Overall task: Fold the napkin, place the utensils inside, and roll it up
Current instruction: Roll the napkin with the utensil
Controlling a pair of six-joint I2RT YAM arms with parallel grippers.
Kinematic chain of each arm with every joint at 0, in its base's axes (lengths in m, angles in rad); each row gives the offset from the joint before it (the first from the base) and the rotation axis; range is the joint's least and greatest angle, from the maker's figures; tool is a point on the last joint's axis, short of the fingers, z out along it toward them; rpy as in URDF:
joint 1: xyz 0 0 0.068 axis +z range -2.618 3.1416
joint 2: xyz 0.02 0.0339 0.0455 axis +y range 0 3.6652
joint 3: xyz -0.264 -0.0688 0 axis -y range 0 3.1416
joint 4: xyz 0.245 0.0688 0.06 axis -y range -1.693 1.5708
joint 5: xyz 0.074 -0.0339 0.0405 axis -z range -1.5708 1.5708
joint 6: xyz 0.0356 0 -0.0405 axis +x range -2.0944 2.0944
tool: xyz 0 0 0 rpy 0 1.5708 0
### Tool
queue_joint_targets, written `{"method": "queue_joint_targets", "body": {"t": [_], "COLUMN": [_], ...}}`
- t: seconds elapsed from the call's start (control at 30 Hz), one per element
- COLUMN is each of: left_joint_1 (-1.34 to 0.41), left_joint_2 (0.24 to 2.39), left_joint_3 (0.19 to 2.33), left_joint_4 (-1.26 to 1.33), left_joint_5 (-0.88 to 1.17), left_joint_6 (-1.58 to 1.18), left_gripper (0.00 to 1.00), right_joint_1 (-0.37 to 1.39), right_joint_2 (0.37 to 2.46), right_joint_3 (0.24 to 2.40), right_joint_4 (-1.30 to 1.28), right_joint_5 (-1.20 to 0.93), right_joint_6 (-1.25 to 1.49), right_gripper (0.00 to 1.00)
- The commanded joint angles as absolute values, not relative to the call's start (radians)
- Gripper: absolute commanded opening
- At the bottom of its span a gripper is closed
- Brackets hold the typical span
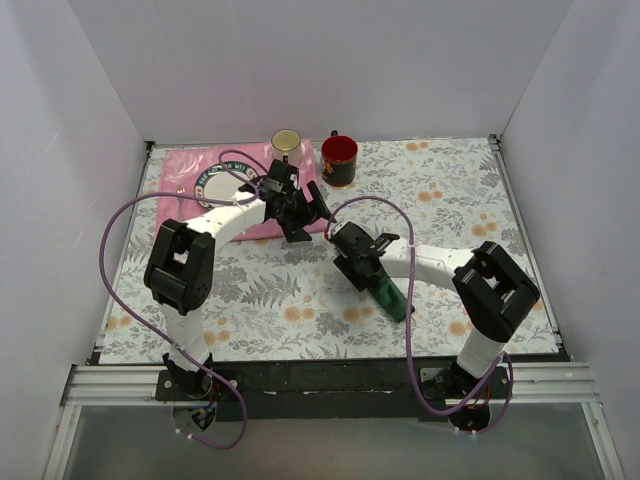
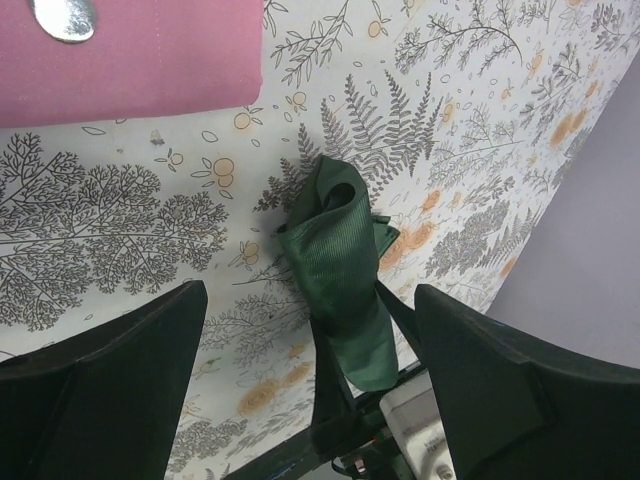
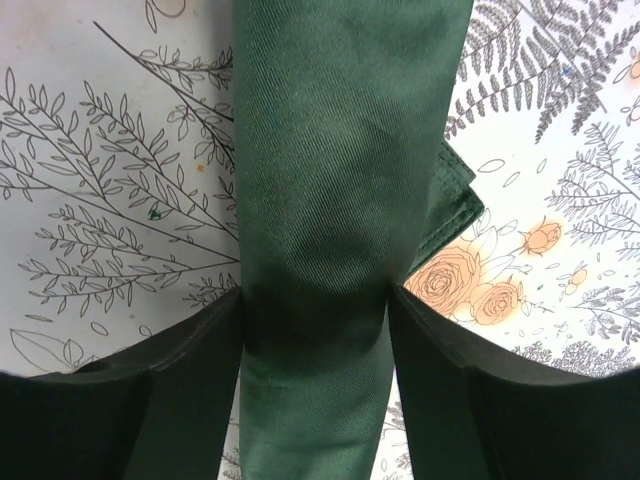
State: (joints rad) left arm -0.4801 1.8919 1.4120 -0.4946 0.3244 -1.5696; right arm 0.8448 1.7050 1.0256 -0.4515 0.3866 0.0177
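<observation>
Between right gripper's (image 3: 315, 300) fingers (image 3: 170, 390): napkin (image 3: 320, 200), rolled into slim tube, right of centre over floral tablecloth (image 1: 470, 200). Pinched from both sides, clamped around middle. Far end of roll open, folded corner poking out at side. Whether resting on cloth or lifted: cannot tell. Just beyond roll, left gripper (image 1: 308, 215), jaws spread wide, holding nothing. Behind: pink placemat (image 1: 180, 165) with plate (image 1: 225, 185); red mug (image 1: 340, 158) and tan cup (image 1: 286, 142) at back.

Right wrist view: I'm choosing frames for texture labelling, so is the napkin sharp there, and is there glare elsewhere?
Right wrist: napkin weave crisp, evenly lit, slight sheen; left wrist: napkin sharp, silver cutlery glares white; top: soft, even light, faint shadows.
</observation>
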Motion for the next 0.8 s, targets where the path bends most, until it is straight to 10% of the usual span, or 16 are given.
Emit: {"method": "queue_joint_targets", "body": {"t": [0.0,0.3,0.77], "left_joint_1": [-0.482,-0.483,-0.630], "left_joint_2": [1.801,1.750,1.868], "left_joint_3": [1.365,1.261,1.320], "left_joint_4": [-0.462,-0.384,-0.334], "left_joint_5": [0.359,0.403,0.394], "left_joint_6": [-1.552,-1.479,-1.511], "left_gripper": [0.85,0.85,0.83], "right_joint_1": [0.836,0.749,0.422], "right_joint_2": [1.730,1.721,1.721], "right_joint_3": [0.973,0.910,0.815], "right_joint_4": [-0.397,-0.319,-0.109], "right_joint_5": [0.407,0.192,-0.584], "right_joint_6": [0.029,0.057,0.112], "right_gripper": [0.61,0.22,0.13]}}
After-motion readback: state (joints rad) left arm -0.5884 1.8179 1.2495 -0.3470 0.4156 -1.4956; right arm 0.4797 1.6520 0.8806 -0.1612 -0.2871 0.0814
